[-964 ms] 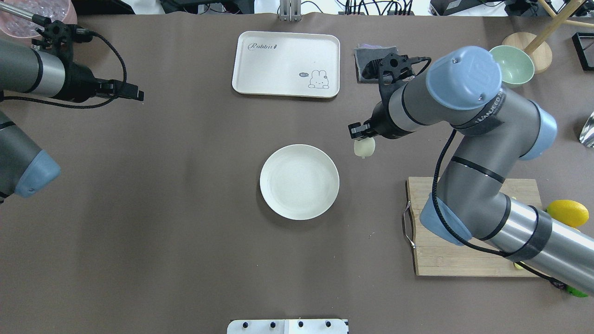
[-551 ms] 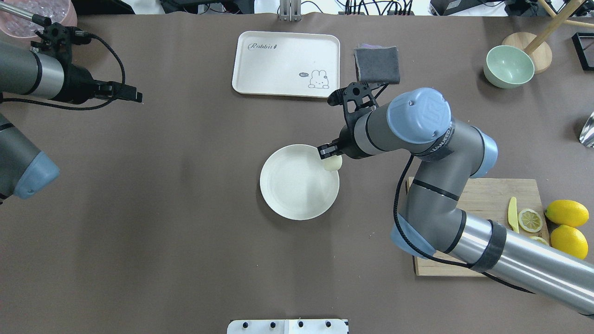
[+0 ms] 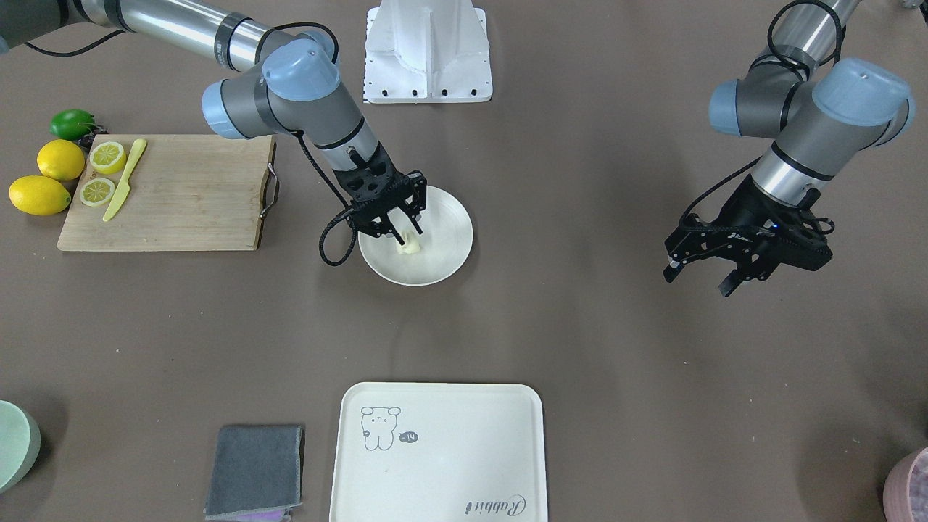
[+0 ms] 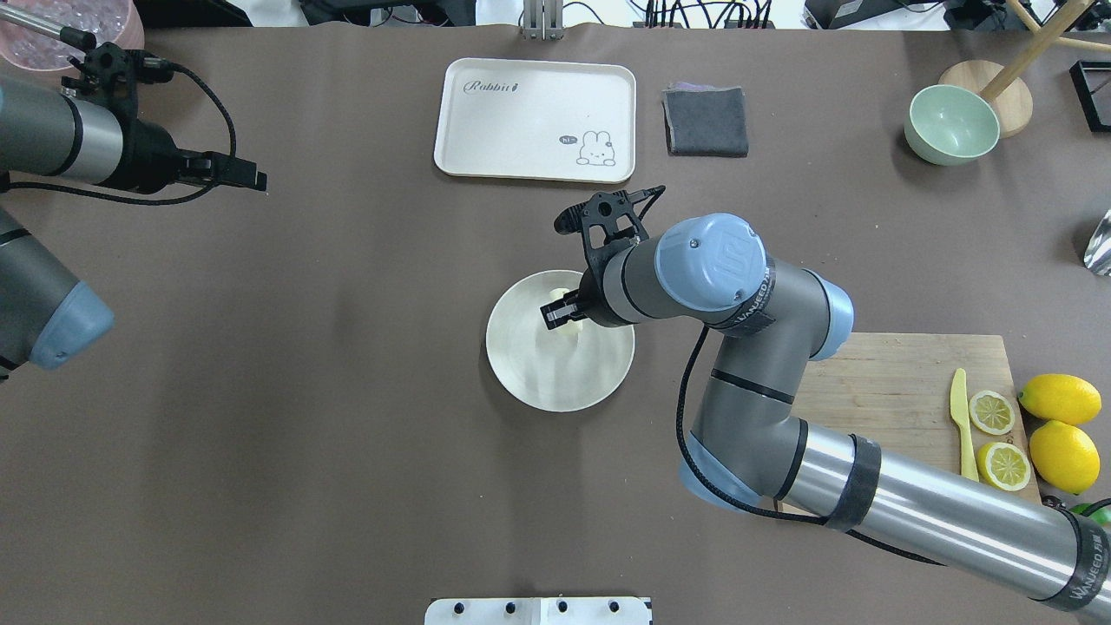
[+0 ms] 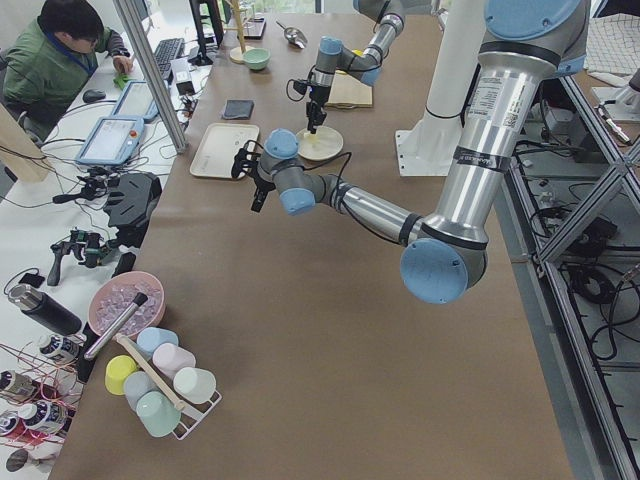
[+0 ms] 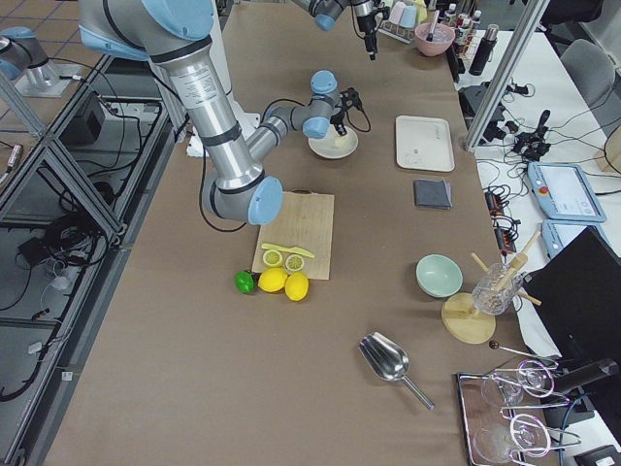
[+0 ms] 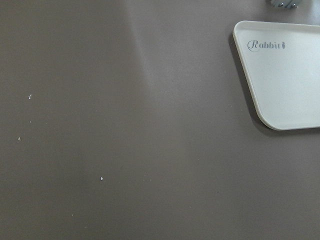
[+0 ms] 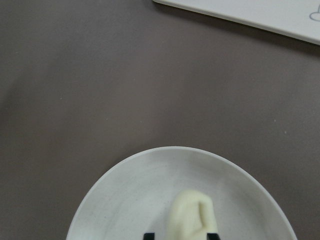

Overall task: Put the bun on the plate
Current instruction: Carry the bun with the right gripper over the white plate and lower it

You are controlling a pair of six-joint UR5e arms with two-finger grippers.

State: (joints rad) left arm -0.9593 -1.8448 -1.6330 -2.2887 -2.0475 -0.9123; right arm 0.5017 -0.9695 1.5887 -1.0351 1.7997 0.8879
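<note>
The round off-white plate (image 4: 555,391) (image 3: 453,239) sits mid-table. My right gripper (image 4: 564,317) (image 3: 407,232) reaches down over its middle, opening to let go of the pale cream bun (image 3: 408,246) (image 4: 568,327). In the right wrist view the bun (image 8: 192,215) stands between the two fingertips, low over the plate (image 8: 125,200); whether it touches the dish I cannot tell. My left gripper (image 3: 698,281) (image 4: 252,178) hangs open and empty over bare table far to the plate's left.
A cream tray (image 4: 521,113) (image 7: 290,75) lies beyond the plate, with a grey cloth (image 4: 706,121) and a green bowl (image 4: 952,124) further right. A wooden cutting board (image 4: 903,382) with a knife, lemon slices and lemons (image 4: 1061,399) sits at the right.
My right arm has carried the bun leftward from beside the plate, across its rim, to over its middle. The left arm has stayed put.
</note>
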